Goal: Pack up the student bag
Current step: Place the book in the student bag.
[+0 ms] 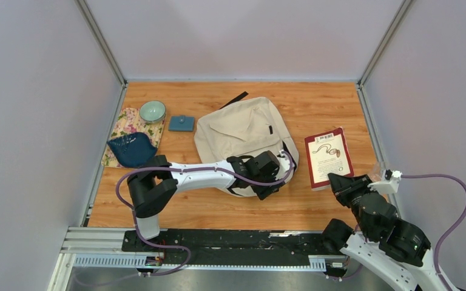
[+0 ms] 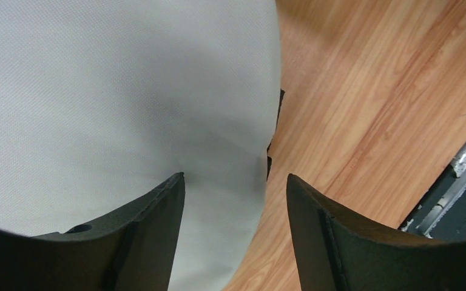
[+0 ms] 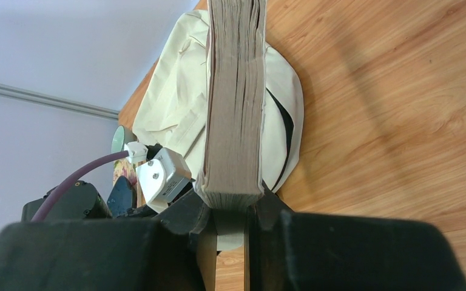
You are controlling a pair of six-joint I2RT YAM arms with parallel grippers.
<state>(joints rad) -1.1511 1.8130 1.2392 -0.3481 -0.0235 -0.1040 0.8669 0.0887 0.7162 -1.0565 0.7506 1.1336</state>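
I see the student bag [image 1: 243,130] lying flat on the worktop [image 1: 218,209]. My left claw [image 2: 235,182] hangs spread over the bag's near edge. My right claw [image 3: 229,215], right of the bag, pinches a book [image 1: 327,157].

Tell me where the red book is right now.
In the top view the book is at the right side of the table, just right of the backpack, its near edge pinched in the right gripper.
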